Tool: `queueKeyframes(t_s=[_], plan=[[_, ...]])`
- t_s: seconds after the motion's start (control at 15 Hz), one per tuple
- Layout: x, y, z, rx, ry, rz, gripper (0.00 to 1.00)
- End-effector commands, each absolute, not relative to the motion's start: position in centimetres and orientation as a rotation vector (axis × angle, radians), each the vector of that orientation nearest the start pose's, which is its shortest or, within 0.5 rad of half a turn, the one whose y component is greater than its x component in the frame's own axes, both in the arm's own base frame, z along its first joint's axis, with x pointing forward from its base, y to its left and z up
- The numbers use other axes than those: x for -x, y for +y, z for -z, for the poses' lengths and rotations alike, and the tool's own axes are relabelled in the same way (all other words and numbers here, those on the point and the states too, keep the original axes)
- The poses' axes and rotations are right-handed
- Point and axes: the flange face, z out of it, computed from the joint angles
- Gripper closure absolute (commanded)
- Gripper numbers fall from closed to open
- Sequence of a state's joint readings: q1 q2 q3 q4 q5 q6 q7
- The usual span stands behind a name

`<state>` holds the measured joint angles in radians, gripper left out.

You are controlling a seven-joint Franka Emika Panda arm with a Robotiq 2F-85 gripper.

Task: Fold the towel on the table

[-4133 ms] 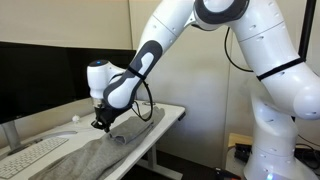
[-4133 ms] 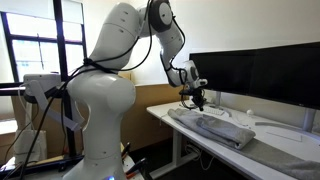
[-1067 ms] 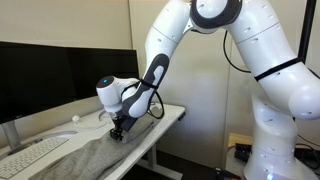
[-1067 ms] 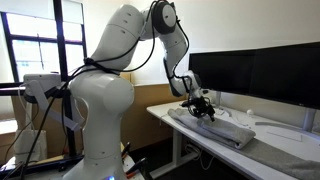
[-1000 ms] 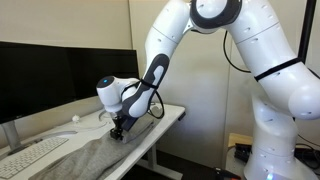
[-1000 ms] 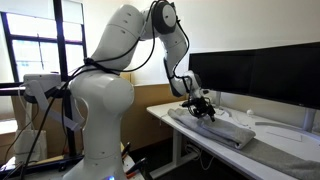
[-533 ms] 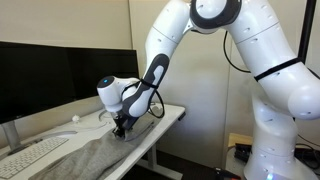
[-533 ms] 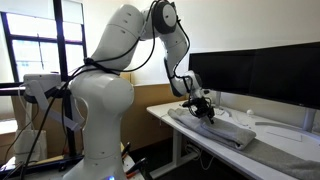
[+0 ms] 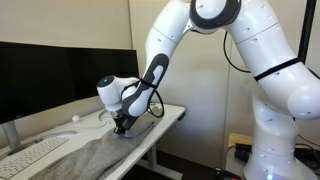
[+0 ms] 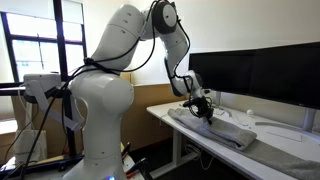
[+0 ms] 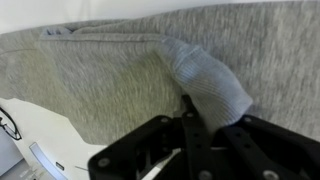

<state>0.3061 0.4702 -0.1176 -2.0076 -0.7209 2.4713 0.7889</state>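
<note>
The grey-brown towel (image 9: 88, 156) lies stretched along the white table (image 9: 168, 118), its end near the table's corner doubled over. In both exterior views my gripper (image 9: 121, 128) (image 10: 205, 114) presses down onto that end. In the wrist view the towel (image 11: 105, 85) fills the picture, and a raised fold of it bunches up right at my gripper (image 11: 187, 112). The black fingers (image 11: 192, 135) stand together, shut on the towel, with the pinched cloth rising between and just beyond them.
A white keyboard (image 9: 28, 156) and a small white mouse (image 9: 75, 117) sit beside the towel. Black monitors (image 9: 50, 75) (image 10: 262, 74) stand along the table's back. The table edge (image 10: 165, 117) and rounded corner lie close to the gripper; bare tabletop (image 11: 22, 130) shows beside the towel.
The jaws have opened and closed again, now on the towel's folded end. The arm has moved sideways and down, low over the cloth.
</note>
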Motion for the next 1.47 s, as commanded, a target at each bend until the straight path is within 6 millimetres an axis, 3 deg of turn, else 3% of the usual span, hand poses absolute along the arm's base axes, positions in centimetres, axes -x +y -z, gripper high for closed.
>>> queueKeyframes(t_s=[0.0, 0.27, 0.53, 0.87, 1.4], plan=[[-59.6, 11.3, -22.1, 3.562, 0.024, 0.390, 0.94], [-59.9, 11.8, -23.1, 3.534, 0.092, 0.432, 0.95], [-60.9, 13.7, -26.1, 3.474, 0.159, 0.545, 0.95], [-61.6, 18.2, -29.5, 3.405, 0.140, 0.674, 0.95], [-60.7, 25.9, -30.7, 3.345, -0.021, 0.743, 0.95]])
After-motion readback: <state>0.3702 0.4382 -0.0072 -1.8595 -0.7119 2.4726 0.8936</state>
